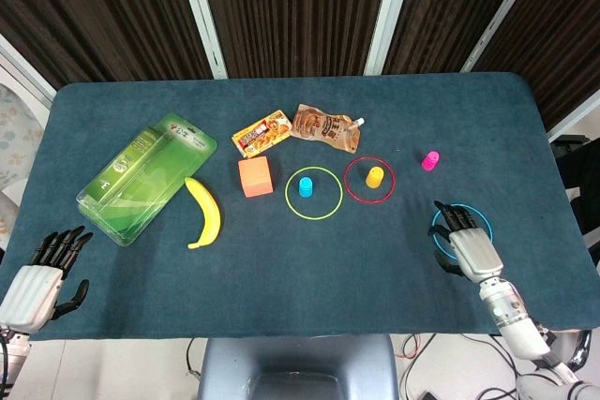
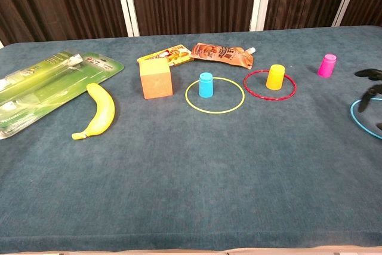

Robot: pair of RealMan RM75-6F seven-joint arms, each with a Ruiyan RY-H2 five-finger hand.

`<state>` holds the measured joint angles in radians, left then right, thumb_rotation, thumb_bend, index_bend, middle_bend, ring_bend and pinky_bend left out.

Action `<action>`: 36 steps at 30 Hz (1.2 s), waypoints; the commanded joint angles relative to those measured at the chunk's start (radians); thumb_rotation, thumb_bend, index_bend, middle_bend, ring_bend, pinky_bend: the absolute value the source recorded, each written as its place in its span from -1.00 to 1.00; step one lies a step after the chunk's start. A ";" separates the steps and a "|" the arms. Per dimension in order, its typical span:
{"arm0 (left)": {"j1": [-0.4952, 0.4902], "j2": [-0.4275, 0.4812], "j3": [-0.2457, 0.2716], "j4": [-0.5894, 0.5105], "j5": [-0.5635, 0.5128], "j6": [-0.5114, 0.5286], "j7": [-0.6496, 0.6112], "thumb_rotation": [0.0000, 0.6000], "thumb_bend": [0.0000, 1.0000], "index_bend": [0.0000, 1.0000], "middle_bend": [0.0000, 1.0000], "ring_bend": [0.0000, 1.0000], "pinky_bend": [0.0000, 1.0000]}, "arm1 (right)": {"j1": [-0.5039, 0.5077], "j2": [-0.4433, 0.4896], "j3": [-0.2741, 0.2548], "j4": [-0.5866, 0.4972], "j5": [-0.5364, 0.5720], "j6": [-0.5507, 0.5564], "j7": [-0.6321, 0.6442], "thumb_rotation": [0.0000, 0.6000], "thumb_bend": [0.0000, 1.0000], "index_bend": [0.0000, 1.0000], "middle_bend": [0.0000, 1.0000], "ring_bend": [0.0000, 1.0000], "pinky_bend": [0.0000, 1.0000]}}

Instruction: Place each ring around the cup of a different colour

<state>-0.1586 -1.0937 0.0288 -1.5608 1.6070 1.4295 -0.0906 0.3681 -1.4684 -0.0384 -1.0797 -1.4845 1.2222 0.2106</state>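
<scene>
The blue ring (image 1: 463,229) lies flat on the worktop (image 1: 281,259) at the lower right of the head view, and the right hand (image 1: 466,246) hovers over its near part with fingers apart and nothing in them, the fingertips (image 1: 454,218) reaching across the ring's middle. In the chest view only dark fingertips (image 2: 369,85) show at the right edge, just above that ring's arc (image 2: 360,118).

Up and to the left, the red ring (image 1: 369,179) lies around the orange cup (image 1: 375,175). Left of it the yellow ring (image 1: 313,193) circles the blue cup (image 1: 306,185). The pink cup (image 1: 430,160) stands alone, upper right of the red ring, well apart from the blue ring.

Further left are an orange block (image 1: 255,176), two snack packets (image 1: 296,128), a banana (image 1: 205,211) and a green package (image 1: 146,175). The left hand (image 1: 39,277) rests at the lower left corner, open and holding nothing.
</scene>
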 commanded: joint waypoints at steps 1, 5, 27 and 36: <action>0.000 -0.001 0.001 -0.001 0.004 0.001 0.004 1.00 -0.04 -1.00 -1.00 -1.00 -0.90 | -0.044 -0.015 -0.024 0.085 -0.013 0.022 0.073 1.00 0.00 0.04 -0.85 -1.00 -1.00; 0.002 -0.002 0.000 -0.001 0.003 0.005 0.005 1.00 -0.04 -1.00 -1.00 -1.00 -0.90 | -0.061 -0.049 -0.041 0.185 -0.018 -0.015 0.166 1.00 0.00 0.08 -0.85 -1.00 -1.00; 0.002 -0.003 0.001 -0.001 0.004 0.004 0.008 1.00 -0.04 -1.00 -1.00 -1.00 -0.90 | -0.090 -0.098 -0.019 0.336 -0.038 -0.025 0.256 1.00 0.00 0.25 -0.85 -1.00 -1.00; 0.001 -0.005 -0.001 -0.001 -0.001 0.000 0.013 1.00 -0.04 -1.00 -1.00 -1.00 -0.90 | -0.080 -0.103 -0.015 0.347 -0.040 -0.065 0.251 1.00 0.00 0.28 -0.84 -1.00 -1.00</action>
<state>-0.1580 -1.0988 0.0282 -1.5623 1.6064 1.4291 -0.0773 0.2877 -1.5709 -0.0536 -0.7337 -1.5249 1.1586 0.4626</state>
